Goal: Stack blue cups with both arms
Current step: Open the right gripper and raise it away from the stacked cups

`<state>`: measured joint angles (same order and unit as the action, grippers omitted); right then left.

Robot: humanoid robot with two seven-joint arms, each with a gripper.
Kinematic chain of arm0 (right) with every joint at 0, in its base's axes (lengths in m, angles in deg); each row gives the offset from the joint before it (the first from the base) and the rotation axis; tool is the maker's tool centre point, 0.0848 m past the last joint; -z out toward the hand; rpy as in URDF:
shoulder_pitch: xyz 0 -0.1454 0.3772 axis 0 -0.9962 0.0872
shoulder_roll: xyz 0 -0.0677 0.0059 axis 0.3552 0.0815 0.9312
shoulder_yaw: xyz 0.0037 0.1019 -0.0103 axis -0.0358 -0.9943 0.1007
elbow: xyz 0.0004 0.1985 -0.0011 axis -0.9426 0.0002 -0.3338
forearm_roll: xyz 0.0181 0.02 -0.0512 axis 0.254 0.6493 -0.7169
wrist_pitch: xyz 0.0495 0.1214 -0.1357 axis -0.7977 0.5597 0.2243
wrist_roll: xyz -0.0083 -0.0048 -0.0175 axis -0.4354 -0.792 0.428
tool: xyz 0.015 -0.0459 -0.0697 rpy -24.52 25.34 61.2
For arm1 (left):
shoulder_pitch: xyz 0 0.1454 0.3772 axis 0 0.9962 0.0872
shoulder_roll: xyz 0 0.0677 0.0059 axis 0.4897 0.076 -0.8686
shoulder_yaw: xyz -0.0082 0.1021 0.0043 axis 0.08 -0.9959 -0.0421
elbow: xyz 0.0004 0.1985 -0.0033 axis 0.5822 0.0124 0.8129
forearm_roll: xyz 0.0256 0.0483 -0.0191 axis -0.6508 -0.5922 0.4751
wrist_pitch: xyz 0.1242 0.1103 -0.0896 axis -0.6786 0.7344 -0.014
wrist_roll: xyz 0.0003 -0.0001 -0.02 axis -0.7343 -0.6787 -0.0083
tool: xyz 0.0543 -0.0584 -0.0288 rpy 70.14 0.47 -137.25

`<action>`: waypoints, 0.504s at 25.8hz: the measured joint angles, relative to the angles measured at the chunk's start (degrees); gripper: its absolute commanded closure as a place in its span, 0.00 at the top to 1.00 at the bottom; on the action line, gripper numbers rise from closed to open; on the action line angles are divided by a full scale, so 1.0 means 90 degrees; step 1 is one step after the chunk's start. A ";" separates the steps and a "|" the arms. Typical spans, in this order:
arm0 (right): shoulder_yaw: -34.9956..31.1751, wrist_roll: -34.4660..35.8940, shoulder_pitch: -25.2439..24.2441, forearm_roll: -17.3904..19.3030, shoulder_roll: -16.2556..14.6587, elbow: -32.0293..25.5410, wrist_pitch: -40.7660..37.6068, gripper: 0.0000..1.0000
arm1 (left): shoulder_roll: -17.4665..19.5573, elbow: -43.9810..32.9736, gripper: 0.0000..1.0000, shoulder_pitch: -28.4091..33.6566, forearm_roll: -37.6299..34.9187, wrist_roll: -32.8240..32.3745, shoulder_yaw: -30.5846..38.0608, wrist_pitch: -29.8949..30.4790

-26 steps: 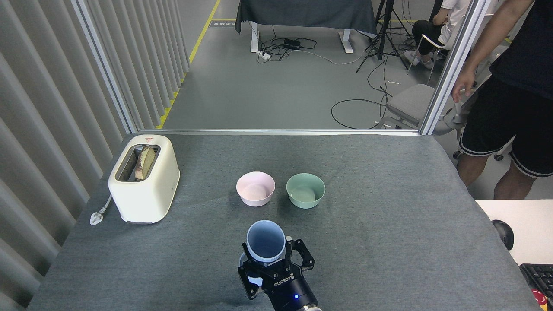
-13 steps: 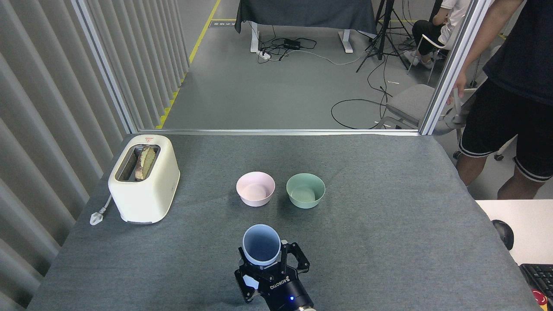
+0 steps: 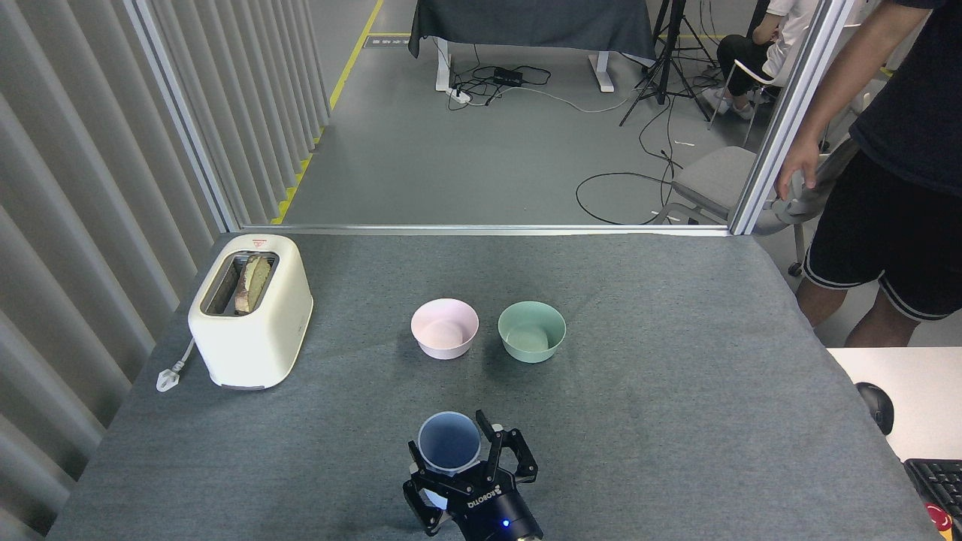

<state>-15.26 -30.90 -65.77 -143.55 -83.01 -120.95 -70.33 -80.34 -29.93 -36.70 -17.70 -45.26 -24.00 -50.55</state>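
The gripper, rising from the bottom edge right of centre and so probably the right arm's, has its fingers clamped around a blue cup that stands upright, mouth open; no second cup shows separately, and a pale edge low inside the fingers may be the other one, though I cannot tell. The pink bowl and green bowl sit well beyond it, the toaster far off to the left. If the cup goes down tilted or off-centre, its rim could catch and the stack jam or tip.
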 measured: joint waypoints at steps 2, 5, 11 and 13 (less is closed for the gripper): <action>0.0001 0.0292 0.0000 0.0011 -0.0002 -0.0134 0.0000 1.00 | 0.0000 0.0012 1.00 -0.0002 0.0001 0.0000 0.0001 0.0000; -0.0030 0.0743 -0.0006 0.0056 -0.0002 -0.0461 0.0003 1.00 | -0.0006 0.0034 1.00 -0.0005 0.0002 0.0000 -0.0002 -0.0005; -0.0884 0.0989 -0.0093 0.0523 -0.0109 -0.0984 0.0137 1.00 | -0.0011 0.0045 1.00 -0.0014 0.0001 0.0000 0.0002 -0.0006; -0.1479 0.1014 -0.0358 0.0612 -0.0269 -0.1014 0.0136 1.00 | -0.0018 0.0045 1.00 -0.0027 0.0001 0.0000 0.0000 -0.0008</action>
<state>-28.58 -21.78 -68.99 -138.05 -85.43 -130.08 -69.11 -80.51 -29.53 -36.95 -17.70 -45.26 -24.00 -50.62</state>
